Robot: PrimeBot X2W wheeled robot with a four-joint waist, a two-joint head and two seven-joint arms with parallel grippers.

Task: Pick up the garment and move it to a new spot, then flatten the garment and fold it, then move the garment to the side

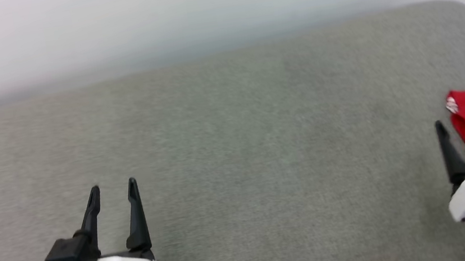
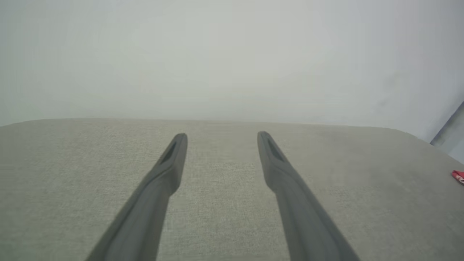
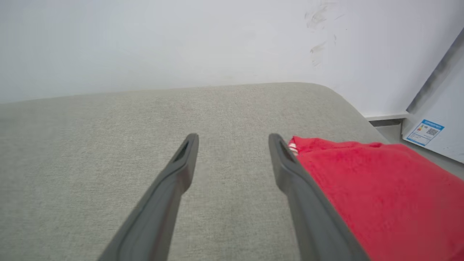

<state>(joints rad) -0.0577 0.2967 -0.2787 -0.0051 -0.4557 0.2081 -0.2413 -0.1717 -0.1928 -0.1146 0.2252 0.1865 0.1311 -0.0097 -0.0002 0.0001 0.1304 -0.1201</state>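
With right gripper and left gripper both wide and empty, looks soft, light, limp: pinch garment by its striped corner.

One printed label shows in the right wrist view, stuck on a white panel that stands at the far right, beyond the grey cushioned surface. The label has a blue band across its top, a small stack of coloured bars at its left and a square code pattern at its right. Its print is too small to read, so no word, brand or number can be made out. The visible part of the garment shows no legible lettering.
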